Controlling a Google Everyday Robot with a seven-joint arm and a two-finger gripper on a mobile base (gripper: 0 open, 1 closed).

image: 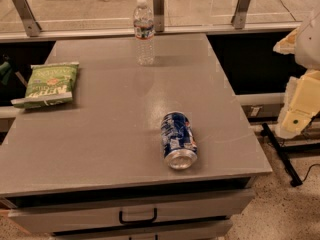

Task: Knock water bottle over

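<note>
The water bottle (144, 32) stands upright near the far edge of the grey table (100, 134), at about its middle. It is clear and ribbed, with a white cap and a blue-red-white label band. My gripper (300, 104) shows as cream-coloured parts at the right edge of the view. It is beyond the table's right side, far from the bottle and higher than the table top.
A blue soda can (178, 140) lies on its side near the front right of the table. A green chip bag (49, 84) lies at the left edge. A railing with metal posts (158, 8) runs behind the table. Drawers with a black handle (137, 216) are below the front.
</note>
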